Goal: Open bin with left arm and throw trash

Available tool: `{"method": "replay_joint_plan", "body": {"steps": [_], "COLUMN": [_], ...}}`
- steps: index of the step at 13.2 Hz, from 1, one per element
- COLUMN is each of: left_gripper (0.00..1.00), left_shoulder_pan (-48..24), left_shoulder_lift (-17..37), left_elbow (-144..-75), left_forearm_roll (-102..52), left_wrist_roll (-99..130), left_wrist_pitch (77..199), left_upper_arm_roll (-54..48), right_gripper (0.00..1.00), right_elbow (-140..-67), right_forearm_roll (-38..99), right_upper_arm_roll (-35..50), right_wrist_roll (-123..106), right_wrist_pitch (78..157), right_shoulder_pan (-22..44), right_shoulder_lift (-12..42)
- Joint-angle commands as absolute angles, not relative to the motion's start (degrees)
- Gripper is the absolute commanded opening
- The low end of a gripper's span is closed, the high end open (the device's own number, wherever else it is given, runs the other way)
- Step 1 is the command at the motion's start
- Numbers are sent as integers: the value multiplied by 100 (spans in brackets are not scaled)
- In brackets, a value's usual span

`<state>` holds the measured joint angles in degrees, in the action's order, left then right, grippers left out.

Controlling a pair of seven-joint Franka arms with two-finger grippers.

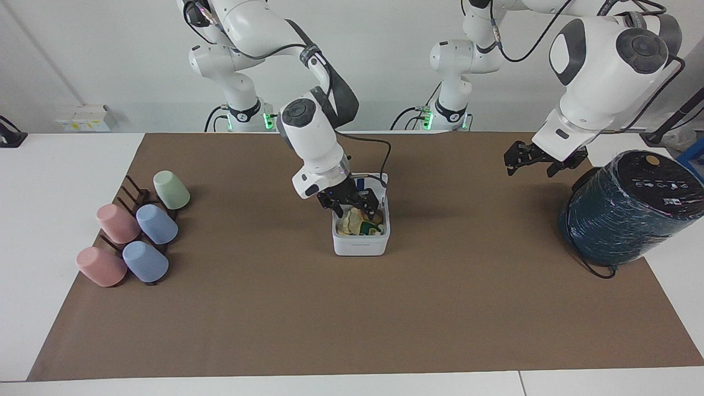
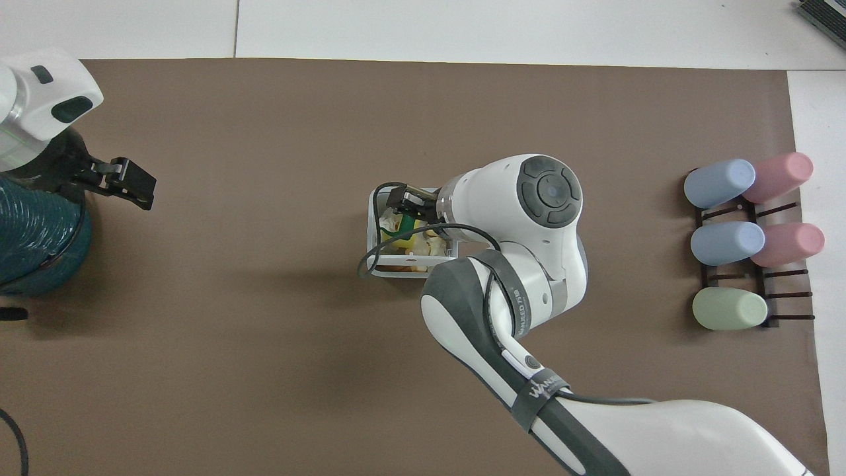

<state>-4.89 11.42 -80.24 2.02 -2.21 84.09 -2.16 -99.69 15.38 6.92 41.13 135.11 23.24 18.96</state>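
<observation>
Bin (image 1: pixel 361 242): small white plastic box with rounded corners, at the centre of the facing frame on the brown mat (image 1: pixel 352 308); it has an open top
Trash (image 1: pixel 363 224): pale bread-like scraps and a yellow-and-green sponge piece lie inside the box, piled near the rim
Right gripper (image 1: pixel 356 202): just above the open box, fingers spread apart and holding nothing that I can see (the sponge piece lies under it)
Left gripper (image 1: pixel 538 158): in the air at the upper right of the facing frame, beside the dark teal cylinder (image 1: pixel 627 212); fingers look parted and empty; this arm waits
Handling: thin-walled box, probably light and smooth, so it may slide if pushed; the rim is the likely place to take hold
Scraps: soft and crumbly or spongy, light, easy to squash; a gentle pinch across the middle should do
Cups (image 1: pixel 137 234): pastel, matte, lying on a dark rack at the left of the facing frame
</observation>
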Motion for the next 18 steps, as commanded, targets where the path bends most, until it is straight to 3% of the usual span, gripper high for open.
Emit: {"method": "replay_joint_plan", "body": {"steps": [1,6,13,18], "left_gripper": [100,100,100,100], "left_shoulder_pan": [-439,-439,-439,-448], "left_shoulder_lift": [984,993,967,967], "left_elbow": [-8244,-8306,-8420,-8411], "left_forearm_roll": [308,237,237,229], "left_wrist_roll": [-273,-290,-316,-316], "left_wrist_pitch": [8709,9166,9229,9237], "left_upper_arm_roll": [-272,-272,-272,-281], "right_gripper": [100,100,100,100], "right_elbow": [-10011,-10020,-10020,-9643], "right_forearm_roll": [1337,-51,-255,-229], "right_upper_arm_roll": [703,712,686,-209], "right_wrist_roll": [4104,3300,1145,731], "right_wrist_pitch": [13334,12369,10760,9679], "right_shoulder_pan": [2075,1057,-219,288], "right_shoulder_lift": [1390,836,212,-184]}}
